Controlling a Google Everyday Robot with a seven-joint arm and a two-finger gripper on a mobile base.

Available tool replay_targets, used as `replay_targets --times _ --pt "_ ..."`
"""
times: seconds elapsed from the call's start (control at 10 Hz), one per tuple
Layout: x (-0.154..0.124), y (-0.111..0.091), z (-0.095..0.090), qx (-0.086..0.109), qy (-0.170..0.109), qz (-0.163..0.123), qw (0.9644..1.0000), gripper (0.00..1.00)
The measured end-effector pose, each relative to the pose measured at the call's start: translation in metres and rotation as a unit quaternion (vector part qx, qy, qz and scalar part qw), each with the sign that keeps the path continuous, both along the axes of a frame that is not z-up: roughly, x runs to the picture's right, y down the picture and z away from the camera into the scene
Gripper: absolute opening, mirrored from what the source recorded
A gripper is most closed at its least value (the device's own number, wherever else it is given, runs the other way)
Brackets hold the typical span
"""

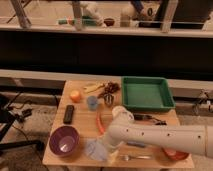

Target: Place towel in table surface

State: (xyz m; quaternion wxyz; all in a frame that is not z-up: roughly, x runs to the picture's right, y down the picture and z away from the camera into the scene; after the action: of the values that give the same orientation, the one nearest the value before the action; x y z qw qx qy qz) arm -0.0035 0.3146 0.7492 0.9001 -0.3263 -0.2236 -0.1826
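Camera view: front left on the light brown wooden table surface (pixel 82 125) sits a round purple bowl (pixel 64 140). Just right of it lies the wrinkled pale grey-blue towel (pixel 95 149). The gripper (pixel 107 146) is at the towel's right edge, fingers spread wide. A green rectangular tray (pixel 146 106) sits at the back right.

The towel (pixel 96 149) is showing pale grey-blue on the light brown table surface (pixel 82 126). The white gripper (pixel 109 146) is hanging just beside it. 1 purple bowl (pixel 64 140), 1 green tray (pixel 146 93) and 1 orange fruit (pixel 75 95) are showing plain.
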Motion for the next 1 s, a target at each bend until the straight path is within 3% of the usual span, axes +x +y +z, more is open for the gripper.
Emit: replay_targets --times 0.6,1.0 --pt "0.001 0.012 0.004 -0.013 -0.005 -0.001 0.9999 0.78" --pt "0.000 0.015 0.001 -0.015 -0.012 0.000 0.9998 0.42"
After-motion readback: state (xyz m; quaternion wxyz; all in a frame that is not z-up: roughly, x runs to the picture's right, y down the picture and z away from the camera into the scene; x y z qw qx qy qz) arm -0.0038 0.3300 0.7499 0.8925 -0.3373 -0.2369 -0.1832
